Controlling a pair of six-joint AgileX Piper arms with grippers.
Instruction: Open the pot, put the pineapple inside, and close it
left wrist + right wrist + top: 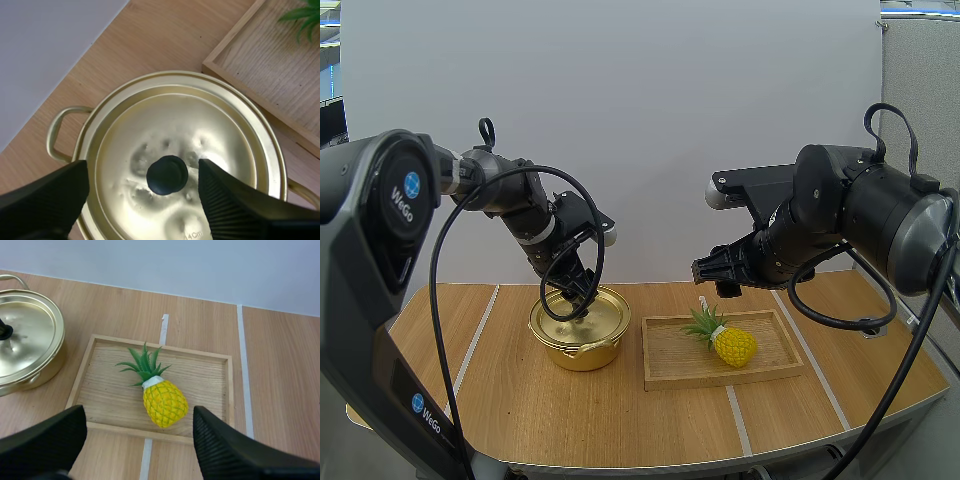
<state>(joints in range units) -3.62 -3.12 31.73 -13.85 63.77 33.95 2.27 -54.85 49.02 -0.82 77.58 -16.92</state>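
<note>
One table (620, 425): wooden tray (665, 372) at right, gold pot (582, 350) just left of it with lid (220, 135) on, pineapple (732, 346) lying in the tray. Left gripper (142, 169) spread wide astride the lid's black knob (167, 174), clear of it. Right gripper (139, 414) spread wide above the tray.

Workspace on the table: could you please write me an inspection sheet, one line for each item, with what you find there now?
Surface: wooden table with pale lines across it.
Job's things: golden pot, its lid on, with a black knob in the middle; pineapple lying on its side in the wooden tray beside the pot.
Clutter: nothing seen.
Grippers: left pincer open, one finger on each side of the knob, not touching it; right pincer open, above the tray, off the pineapple.
Cables: nothing seen loose on the table.
Surroundings: plain white wall behind the table.
</note>
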